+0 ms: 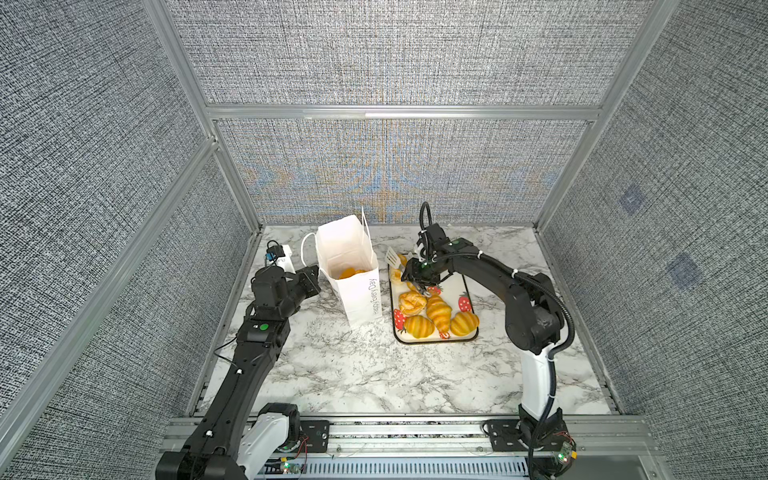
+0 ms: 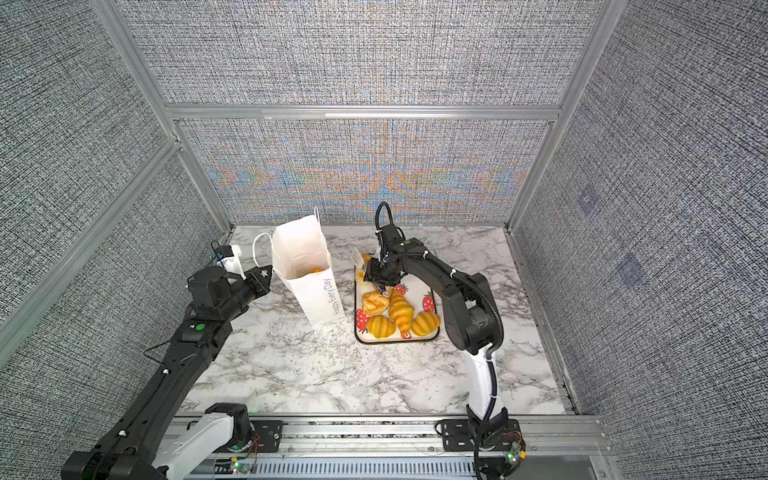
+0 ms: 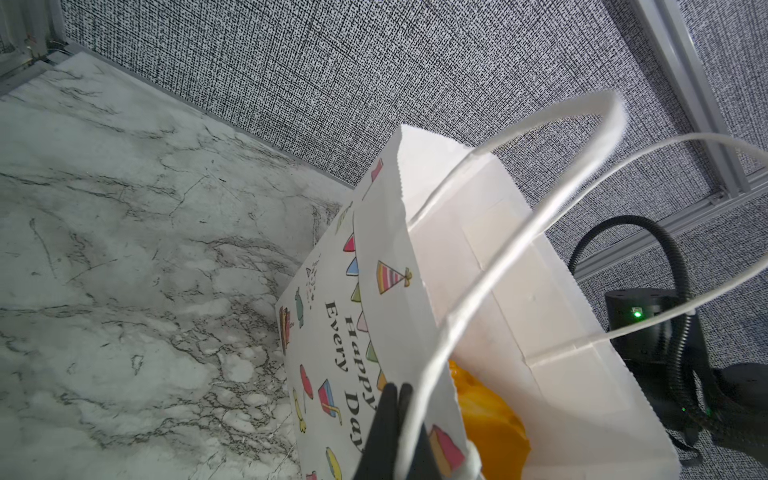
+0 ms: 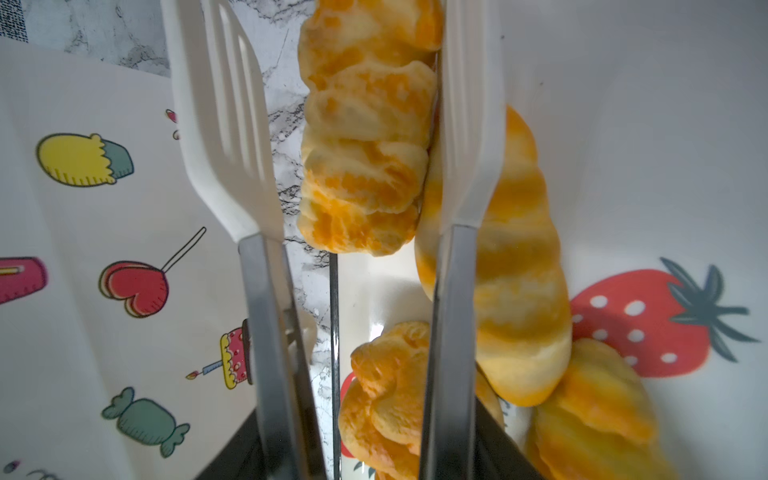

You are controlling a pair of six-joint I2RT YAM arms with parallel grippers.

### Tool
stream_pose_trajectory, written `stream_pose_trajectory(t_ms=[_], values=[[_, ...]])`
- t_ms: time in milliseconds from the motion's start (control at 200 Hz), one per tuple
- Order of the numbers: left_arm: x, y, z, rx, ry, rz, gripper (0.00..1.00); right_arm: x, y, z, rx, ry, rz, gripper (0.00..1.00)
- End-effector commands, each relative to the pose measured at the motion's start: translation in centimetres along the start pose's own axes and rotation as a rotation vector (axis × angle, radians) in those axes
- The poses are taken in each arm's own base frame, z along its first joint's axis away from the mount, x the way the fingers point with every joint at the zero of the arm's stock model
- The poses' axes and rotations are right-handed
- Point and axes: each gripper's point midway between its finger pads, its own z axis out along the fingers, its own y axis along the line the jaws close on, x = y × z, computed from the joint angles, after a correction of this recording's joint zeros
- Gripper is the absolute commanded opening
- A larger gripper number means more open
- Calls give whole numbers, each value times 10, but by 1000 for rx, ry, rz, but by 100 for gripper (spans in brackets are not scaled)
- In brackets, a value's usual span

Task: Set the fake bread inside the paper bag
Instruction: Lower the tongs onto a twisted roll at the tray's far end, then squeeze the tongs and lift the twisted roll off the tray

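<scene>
On the left gripper point(image 3: 394, 415), jaws are clamped on the paper bag point(image 3: 540, 291) handle. The tongs point(image 4: 224, 124) are clamped in the jaws of the right gripper point(image 1: 420, 286), blades spread astride one fake bread point(image 4: 365, 145).

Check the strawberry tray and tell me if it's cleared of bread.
No, in a top view several pieces of fake bread lie on the tray.

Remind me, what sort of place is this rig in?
Likely a lab test cell, not a bakery: grey textured panels in aluminium framing enclose a marble-patterned tabletop, with an arm-mounting rail in front.
</scene>
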Motion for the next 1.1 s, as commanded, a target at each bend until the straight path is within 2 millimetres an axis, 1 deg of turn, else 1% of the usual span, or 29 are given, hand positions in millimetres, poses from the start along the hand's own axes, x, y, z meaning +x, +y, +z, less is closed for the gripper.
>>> stream_pose_trajectory(t_ms=[0,210,515,820,935,1095], values=[[4,3,0,-10,11,3,0,-4,3,0,-4,-9,-1,55],[2,2,-1,-11,6,5,0,-5,2,0,5,-8,-4,54],[2,1,-2,-8,4,5,0,-2,-3,1,29,-4,-4,49],[3,1,-4,-7,3,3,0,0,-5,0,43,1,-7,40],[2,1,-4,-4,1,3,0,-1,-4,-4,45,-7,-8,35],[0,-1,-4,2,1,2,0,-5,-4,-10,51,-26,-14,35]])
